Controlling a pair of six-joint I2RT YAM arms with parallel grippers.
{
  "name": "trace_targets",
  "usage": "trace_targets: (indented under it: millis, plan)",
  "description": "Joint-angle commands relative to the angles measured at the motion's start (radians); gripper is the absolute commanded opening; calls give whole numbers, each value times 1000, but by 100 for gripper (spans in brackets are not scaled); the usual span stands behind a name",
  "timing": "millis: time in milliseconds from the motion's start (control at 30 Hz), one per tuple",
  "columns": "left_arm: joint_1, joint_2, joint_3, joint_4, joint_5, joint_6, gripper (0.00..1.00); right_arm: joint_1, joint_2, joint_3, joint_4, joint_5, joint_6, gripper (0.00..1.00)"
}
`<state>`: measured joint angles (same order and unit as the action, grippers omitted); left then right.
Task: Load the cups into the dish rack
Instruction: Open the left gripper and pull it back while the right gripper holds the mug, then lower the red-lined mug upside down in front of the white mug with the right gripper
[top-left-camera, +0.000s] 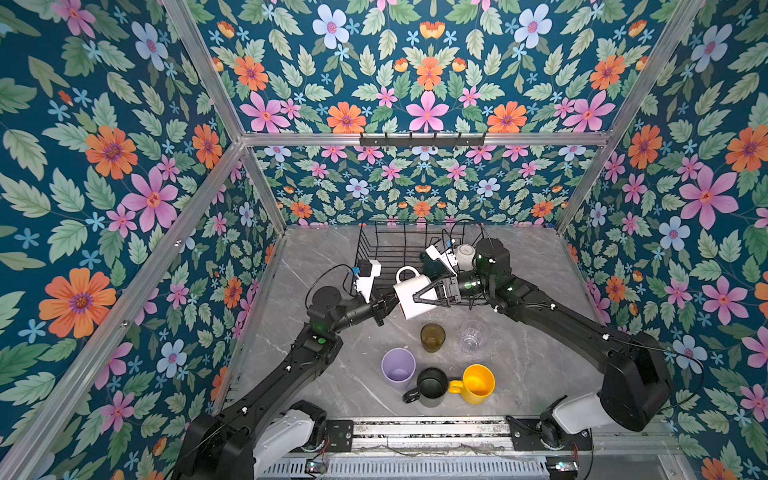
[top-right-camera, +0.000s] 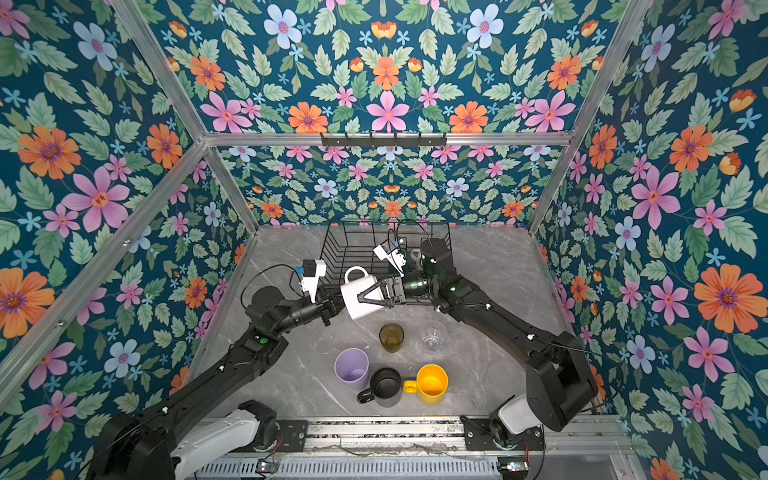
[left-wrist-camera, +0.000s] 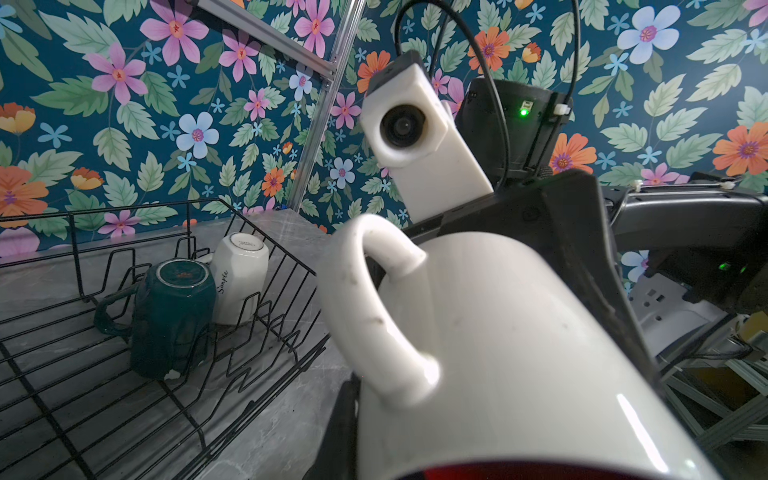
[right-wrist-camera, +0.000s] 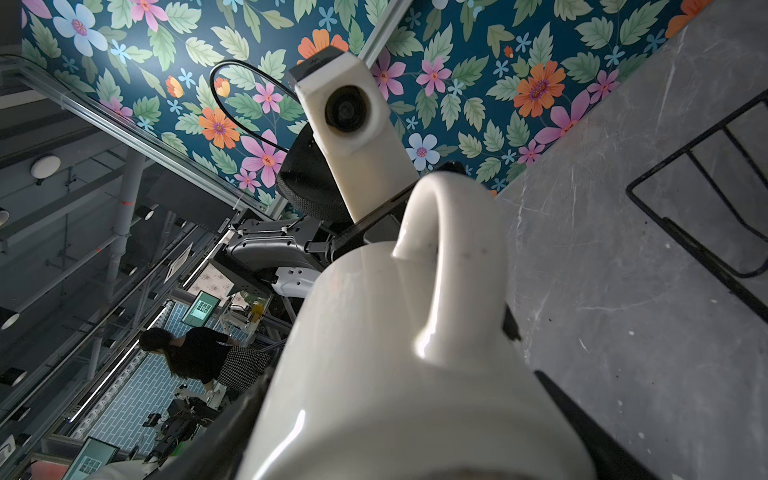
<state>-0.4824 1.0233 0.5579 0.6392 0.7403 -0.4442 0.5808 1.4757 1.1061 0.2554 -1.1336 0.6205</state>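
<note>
Down on the grey marble-look desk (top-left-camera: 332, 374), five cups stand upright near the front edge: lilac tumbler (top-left-camera: 398, 368), black mug (top-left-camera: 432, 386) and yellow mug (top-left-camera: 478, 384) in a row, with the amber glass (top-left-camera: 432, 337) and clear glass (top-left-camera: 473, 336) just behind them. The desk is a bit scuffed, with pale veins running through it. At the back sits the black wire dish rack (top-left-camera: 374, 249), and the left wrist view shows two cups in it, mouths down: the dark-green mug (left-wrist-camera: 174, 316) and the tall cream mug (left-wrist-camera: 239, 278), right next to each other. Walls all round are teal floral wallpaper (top-left-camera: 428, 83), pink and orange flowers, held in an aluminium frame (top-left-camera: 291, 139), with a black hook rail (top-left-camera: 422, 140) on the back crossbar. The white mug (top-left-camera: 403, 291) hangs in the air just in front of the rack, lying on its side, handle on the rack side, red inside facing the left arm. Left claw (top-left-camera: 388, 305) is pinched together on its rim. Right claw (top-left-camera: 417, 300) has its jaws spread wide down either side of the mug body; can't tell if they're actually squeezing it. The right wrist view looks past the cell to a person (right-wrist-camera: 195, 353) and a few lit screens (right-wrist-camera: 203, 307).
</note>
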Motion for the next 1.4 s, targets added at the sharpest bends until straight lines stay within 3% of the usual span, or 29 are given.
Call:
trace_targets:
  millis: [0,67,233,600,967,1100,1233,1367]
  plan:
    - [4,-7,13,99,-24,-17,0,-1,-8,3,-31,103,-7,0]
    - [8,-8,13,96,-25,-19,0,-5,-11,1,-30,106,-3,0]
    - [15,-9,19,69,-34,-21,11,-8,-14,1,-20,103,10,0]
    - [22,-7,28,50,-42,-25,62,-7,-12,1,-2,101,27,0]
    - [25,-28,26,-29,-111,8,93,-61,-61,-20,-51,121,11,0]
    - [27,-33,24,-69,-166,15,99,-97,-107,-27,-148,145,-44,0]
    - [31,-37,16,-78,-225,9,100,-135,-154,-19,-298,194,-133,0]
    - [36,-49,16,-107,-332,-10,100,-164,-206,27,-545,321,-272,0]
